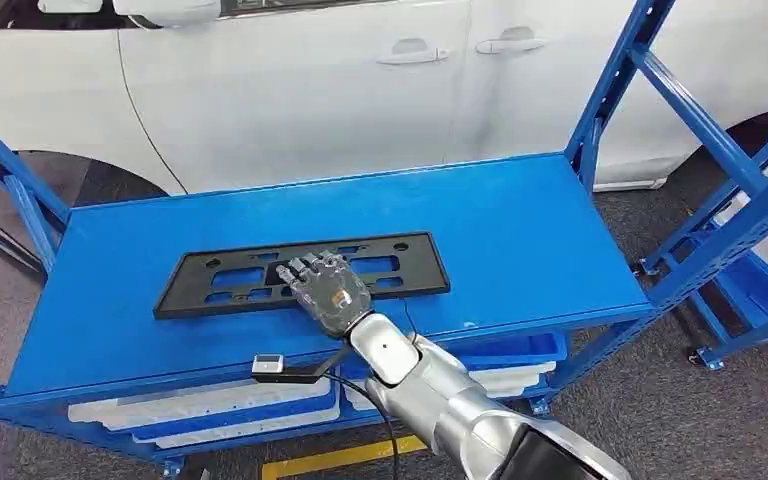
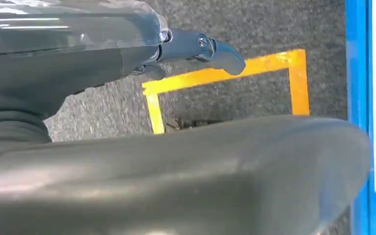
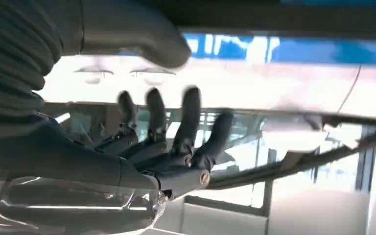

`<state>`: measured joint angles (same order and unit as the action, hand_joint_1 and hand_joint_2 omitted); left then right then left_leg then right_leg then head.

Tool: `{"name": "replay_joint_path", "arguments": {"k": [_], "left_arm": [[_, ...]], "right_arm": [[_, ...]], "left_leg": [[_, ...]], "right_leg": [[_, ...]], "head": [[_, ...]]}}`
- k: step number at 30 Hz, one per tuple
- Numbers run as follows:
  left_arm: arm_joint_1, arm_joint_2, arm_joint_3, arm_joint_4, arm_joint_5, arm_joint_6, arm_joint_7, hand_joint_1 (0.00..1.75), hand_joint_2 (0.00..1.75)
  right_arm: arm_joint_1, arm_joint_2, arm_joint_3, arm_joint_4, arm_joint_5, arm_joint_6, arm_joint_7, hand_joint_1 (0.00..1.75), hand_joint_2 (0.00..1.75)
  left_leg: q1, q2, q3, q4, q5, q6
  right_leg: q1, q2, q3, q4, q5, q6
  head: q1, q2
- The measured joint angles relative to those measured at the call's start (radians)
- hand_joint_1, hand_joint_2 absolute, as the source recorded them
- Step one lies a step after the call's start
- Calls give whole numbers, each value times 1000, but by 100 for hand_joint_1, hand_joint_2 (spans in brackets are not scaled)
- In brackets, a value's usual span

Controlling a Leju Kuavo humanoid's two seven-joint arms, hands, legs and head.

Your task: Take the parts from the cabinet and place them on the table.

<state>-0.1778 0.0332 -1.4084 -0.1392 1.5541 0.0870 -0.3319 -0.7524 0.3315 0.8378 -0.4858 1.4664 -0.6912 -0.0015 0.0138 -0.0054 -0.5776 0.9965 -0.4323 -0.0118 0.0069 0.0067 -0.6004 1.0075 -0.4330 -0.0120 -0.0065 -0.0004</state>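
1. Now you see the flat black plastic license-plate frame [image 1: 305, 272] lying on the blue metal shelf top [image 1: 520, 230], centre of the head view.
2. Your right hand [image 1: 325, 287] rests over the frame's middle, fingers [image 3: 188, 117] still bent, gripping nothing.
3. Your left hand [image 2: 196, 49] hangs over grey carpet [image 2: 254, 29] with yellow floor tape [image 2: 225, 73]; it is open and empty.
4. Behind the shelf, across the upper frame, stands a white car [image 1: 310, 90].
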Motion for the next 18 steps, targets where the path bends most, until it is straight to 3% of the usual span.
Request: {"name": "replay_joint_path", "arguments": {"k": [1,2,3,4,6,7,8,9,10,11,12,13,16,18], "left_arm": [[0,0,0,0,0,0,0,0,0],[0,0,0,0,0,0,-1,0,0],[0,0,0,0,0,0,-2,0,0],[0,0,0,0,0,0,-3,0,0],[1,0,-1,0,0,0,-3,0,0],[3,0,-1,0,0,0,-3,0,0],[5,0,-1,0,0,0,-3,0,0],[5,0,-1,0,0,0,-3,0,0],[4,0,-1,0,0,0,-3,0,0],[4,1,-1,0,0,0,-4,0,0],[2,2,-1,0,0,1,-5,0,0],[1,2,-2,0,0,1,-5,0,0],[2,2,-3,0,1,0,-13,0,0],[1,0,-3,0,2,0,-16,0,0]], "right_arm": [[9,-4,-17,-31,0,-1,-12,0,175],[17,-8,-39,-69,3,-1,-28,0,175],[23,-11,-63,-106,5,-2,-43,0,175],[26,-12,-86,-139,6,-4,-53,0,175],[37,-16,-120,-181,6,-5,-61,0,175],[46,-20,-133,-197,6,-5,-62,0,175],[54,-23,-143,-210,6,-5,-64,0,175],[60,-26,-152,-223,6,-5,-66,0,175],[63,-27,-158,-235,6,-6,-72,0,175],[67,-27,-172,-256,8,-6,-88,0,175],[74,-27,-191,-286,9,-6,-111,0,175],[77,-27,-209,-309,9,-6,-133,0,175],[79,-25,-263,-341,0,-6,-198,0,175],[79,-19,-289,-339,-23,-6,-230,0,175]], "left_leg": [[2,0,2,-3,1,-7],[2,1,-2,3,-5,-12],[3,2,-8,24,-21,-17],[3,2,-34,82,-58,-21],[6,2,-115,255,-137,-28],[6,2,-146,316,-153,-29],[6,2,-155,328,-143,-29],[6,2,-138,287,-110,-27],[6,2,-102,211,-65,-24],[6,2,-53,109,-15,-19],[5,2,-14,22,12,-14],[-3,2,-2,3,-3,-9],[-6,-2,-6,4,1,6],[4,-1,1,-10,9,18]], "right_leg": [[2,0,0,-1,1,-6],[-8,-2,4,-10,7,-15],[-9,-2,6,-11,7,-16],[-10,-3,6,-11,6,-21],[-8,-3,6,-11,4,-23],[-7,-3,7,-10,4,-24],[-6,-3,7,-10,3,-24],[-6,-2,8,-9,2,-24],[-6,0,10,-8,1,-23],[-6,2,13,-7,-2,-20],[-5,2,15,-6,-5,-17],[2,2,11,-3,-6,-12],[-3,3,11,-8,-2,4],[-2,2,8,9,-19,15]], "head": [[0,0],[0,0],[0,0],[0,0],[0,0],[0,0],[0,0],[0,0],[0,0],[0,0],[0,0],[0,0],[0,0],[0,0]]}}
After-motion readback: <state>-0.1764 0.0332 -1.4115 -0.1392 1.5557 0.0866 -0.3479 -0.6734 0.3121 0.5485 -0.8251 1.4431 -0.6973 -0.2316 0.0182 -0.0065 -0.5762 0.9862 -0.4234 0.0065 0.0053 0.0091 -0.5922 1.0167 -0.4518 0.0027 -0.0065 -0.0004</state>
